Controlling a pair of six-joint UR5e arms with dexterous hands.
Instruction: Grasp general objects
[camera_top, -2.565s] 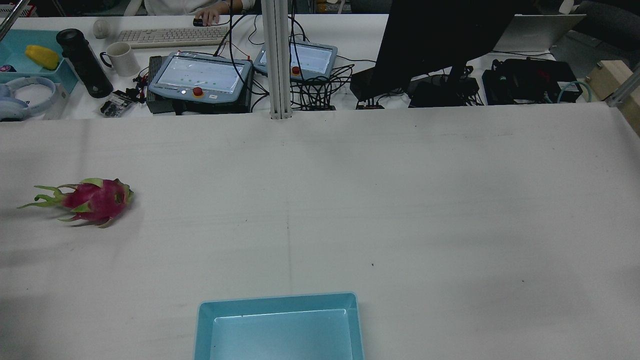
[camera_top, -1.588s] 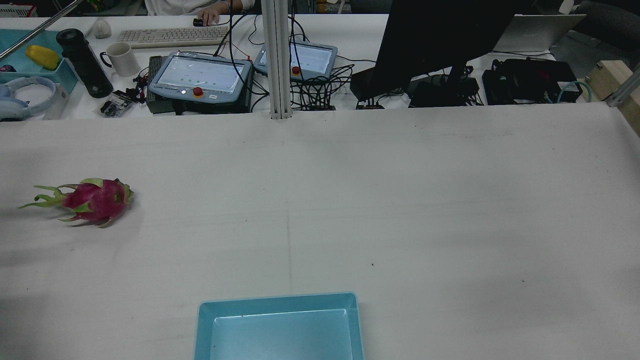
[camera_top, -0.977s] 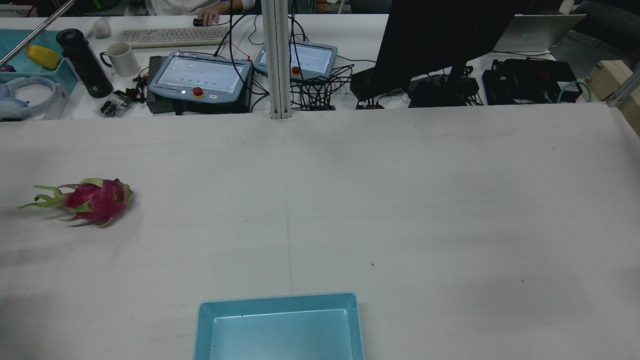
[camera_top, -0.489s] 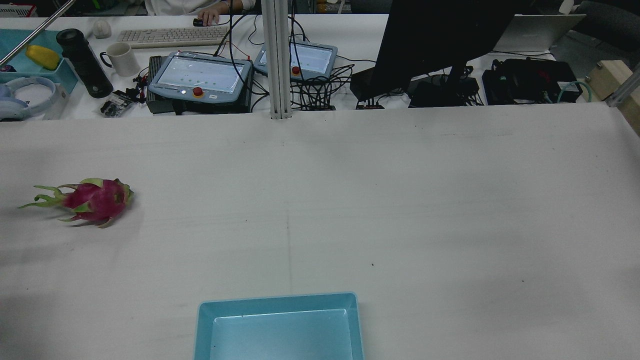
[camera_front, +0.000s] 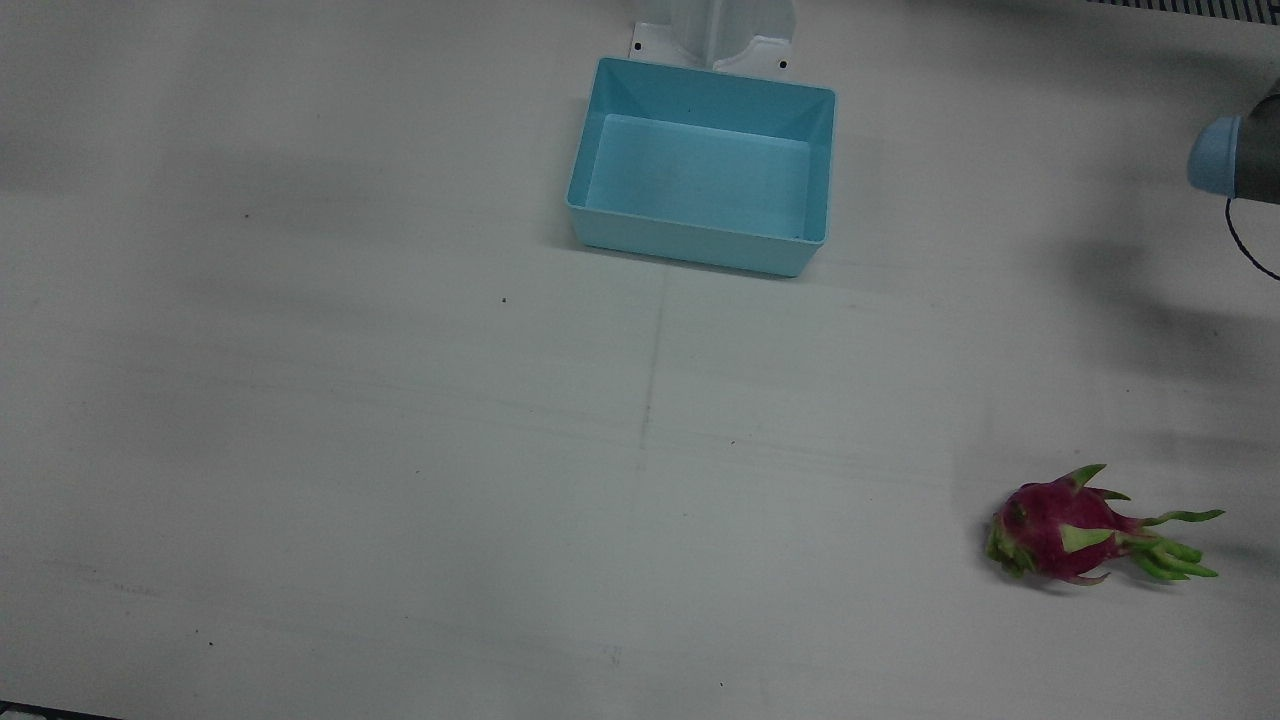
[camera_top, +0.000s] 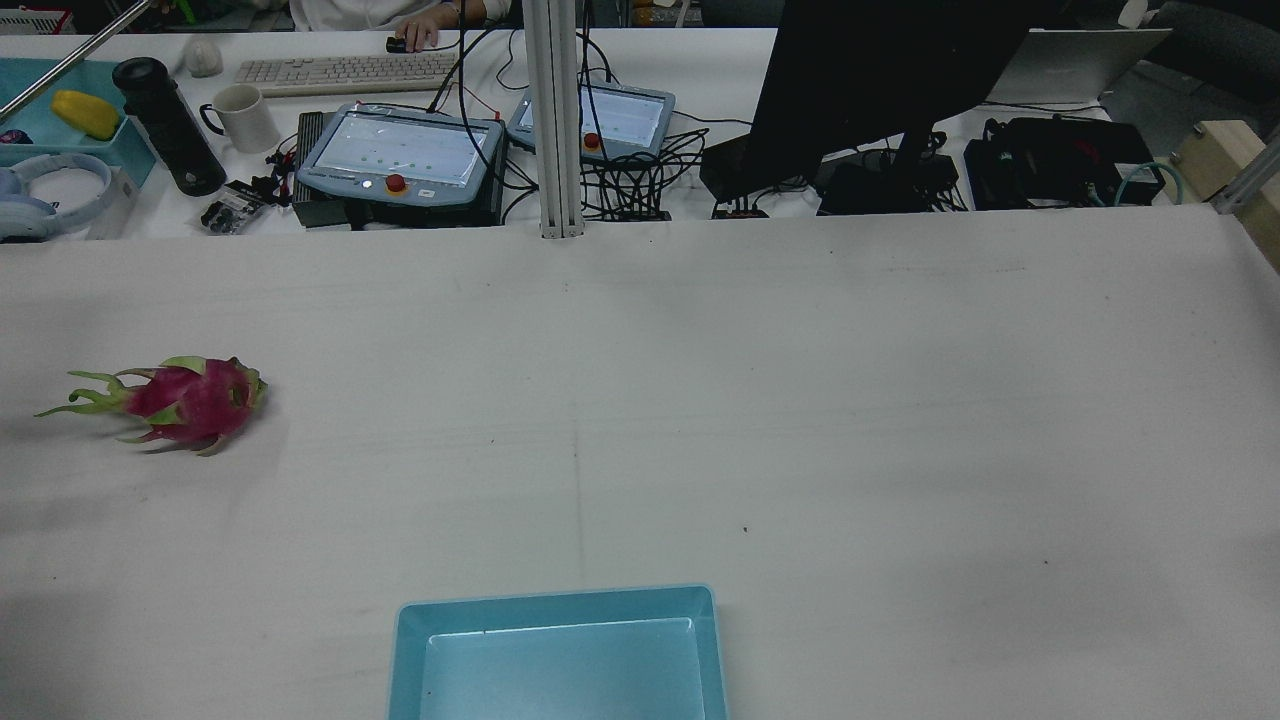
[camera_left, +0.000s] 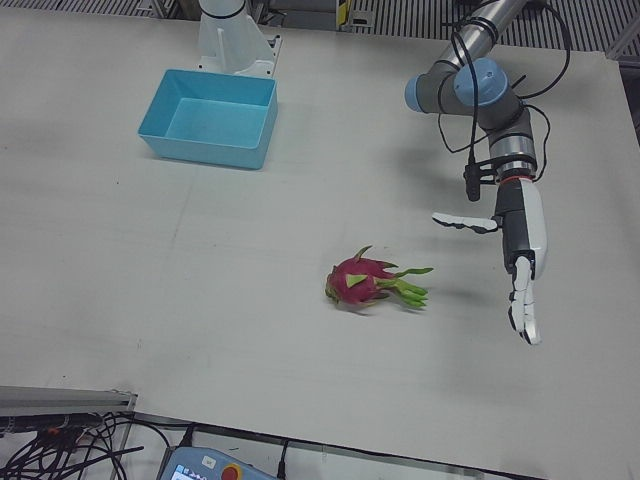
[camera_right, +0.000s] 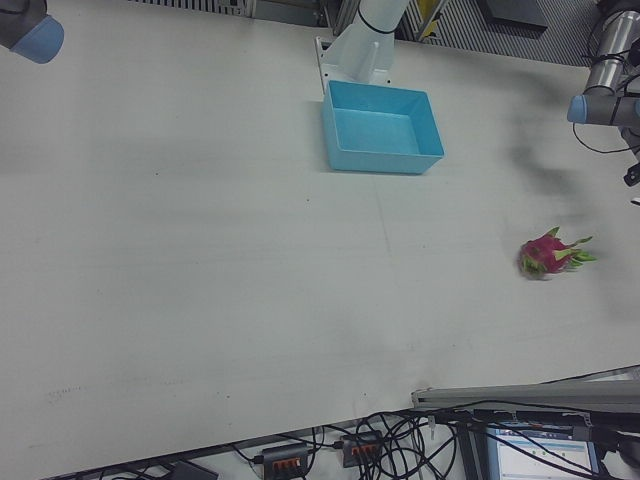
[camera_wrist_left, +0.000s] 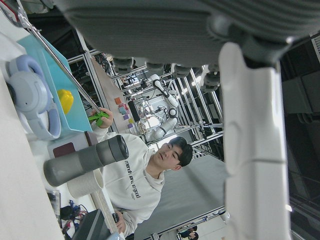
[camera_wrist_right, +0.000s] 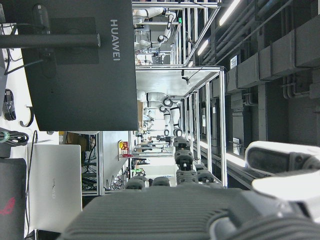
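Left hand (camera_left: 523, 262) open beside dragon fruit (camera_left: 372, 283), apart, blue bin (camera_left: 210, 118) well away

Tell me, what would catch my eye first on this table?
The pink dragon fruit with green spikes, lying alone on the white table on the robot's left side. Just beyond it, the left hand hangs open in the air, fingers pointing sideways, apart from the fruit. Then the empty blue bin at the table's middle, near the robot's base.
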